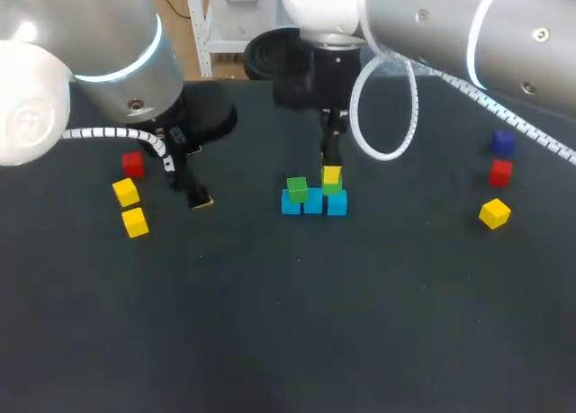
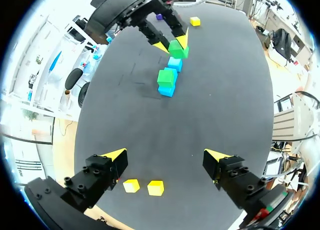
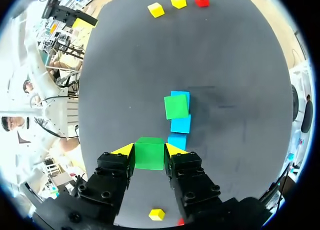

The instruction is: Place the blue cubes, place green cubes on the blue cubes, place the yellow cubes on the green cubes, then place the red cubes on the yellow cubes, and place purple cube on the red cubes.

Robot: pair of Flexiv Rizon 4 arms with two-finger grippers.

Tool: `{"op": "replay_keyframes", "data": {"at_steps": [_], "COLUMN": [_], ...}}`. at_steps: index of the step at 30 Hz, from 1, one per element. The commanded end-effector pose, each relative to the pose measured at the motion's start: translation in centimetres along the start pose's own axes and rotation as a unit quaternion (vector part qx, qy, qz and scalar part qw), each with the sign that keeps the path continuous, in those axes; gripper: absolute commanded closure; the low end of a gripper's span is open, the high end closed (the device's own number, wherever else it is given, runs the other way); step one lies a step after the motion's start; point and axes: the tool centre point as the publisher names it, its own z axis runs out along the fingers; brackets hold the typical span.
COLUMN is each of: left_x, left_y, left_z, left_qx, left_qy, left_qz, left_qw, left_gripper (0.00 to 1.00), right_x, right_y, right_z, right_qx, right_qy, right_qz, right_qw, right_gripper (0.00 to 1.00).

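Three blue cubes [image 1: 313, 202] lie in a row at the table's middle. One green cube [image 1: 297, 189] sits on the left blue cube. My right gripper [image 1: 331, 177] is shut on a second green cube [image 3: 149, 153] directly over the right blue cube [image 1: 337, 204]. Whether that green cube touches the blue one I cannot tell. My left gripper [image 1: 200, 200] hangs open and holds nothing, a little right of two yellow cubes [image 1: 126, 192] and a red cube [image 1: 133, 165]. The wrist view shows those yellow cubes [image 2: 143, 187] under the left gripper [image 2: 165, 155].
At the right side lie a purple cube [image 1: 502, 143], a red cube [image 1: 500, 172] and a yellow cube [image 1: 494, 213], well apart from the stack. A white coiled cable [image 1: 385, 107] hangs from my right arm above the table's far middle.
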Motion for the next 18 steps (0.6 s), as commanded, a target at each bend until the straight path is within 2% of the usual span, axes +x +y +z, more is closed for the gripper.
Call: {"op": "replay_keyframes", "data": {"at_steps": [1,8,14,18], "left_x": [0.0,0.0,0.0,0.0], "left_y": [0.0,0.0,0.0,0.0], "left_z": [0.0,0.0,0.0,0.0], "left_qx": [0.000,0.000,0.000,0.000], "left_qy": [0.000,0.000,0.000,0.000], "left_qz": [0.000,0.000,0.000,0.000], "left_qw": [1.000,1.000,1.000,1.000], "left_gripper": [0.00,0.00,0.00,0.00], "right_x": [0.5,0.3,-0.6,-0.5], "right_y": [1.3,1.0,1.1,1.3], "right_z": [0.8,1.9,2.6,2.5], "right_qx": [0.044,0.090,0.136,0.170], "right_qy": [-0.013,-0.038,-0.007,-0.012], "right_qz": [0.003,0.023,0.047,0.060], "right_qw": [0.999,0.995,0.990,0.984], "right_gripper": [1.00,1.00,1.00,1.00]}}
